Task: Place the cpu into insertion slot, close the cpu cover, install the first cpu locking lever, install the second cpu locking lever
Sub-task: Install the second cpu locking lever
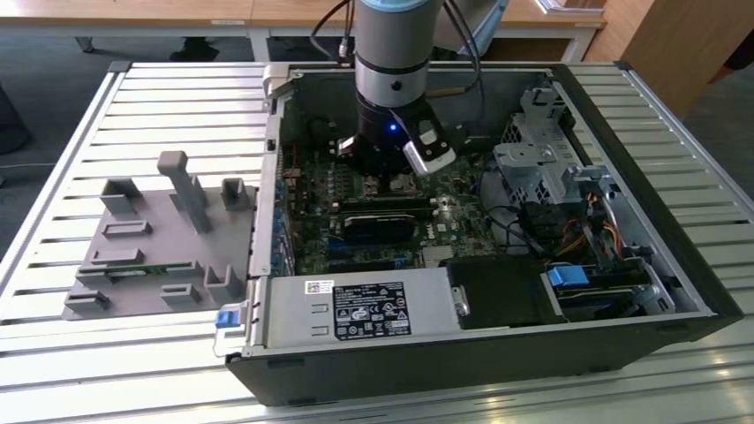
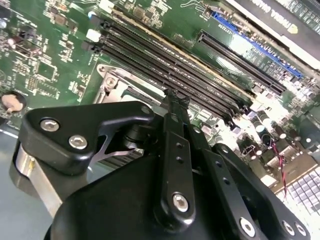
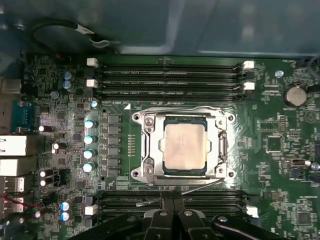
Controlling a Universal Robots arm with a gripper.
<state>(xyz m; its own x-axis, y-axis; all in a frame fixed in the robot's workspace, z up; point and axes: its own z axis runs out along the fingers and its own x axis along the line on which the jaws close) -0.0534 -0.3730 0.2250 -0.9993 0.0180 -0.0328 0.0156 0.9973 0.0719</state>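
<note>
First wrist view: cpu near pincer.

Daylight from the far side brightens the slatted metal counter; the open black computer case interior lies in shadow. In the first wrist view, glare whitens the silver-grey square cpu. The near black gripper is fairly sharp in the second wrist view.

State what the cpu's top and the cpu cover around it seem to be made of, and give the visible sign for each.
cpu: its top looks like matte metal, pale silver-grey with a soft, even sheen. cpu cover: likely brighter bare steel, a thin frame with glinting edges.
</note>
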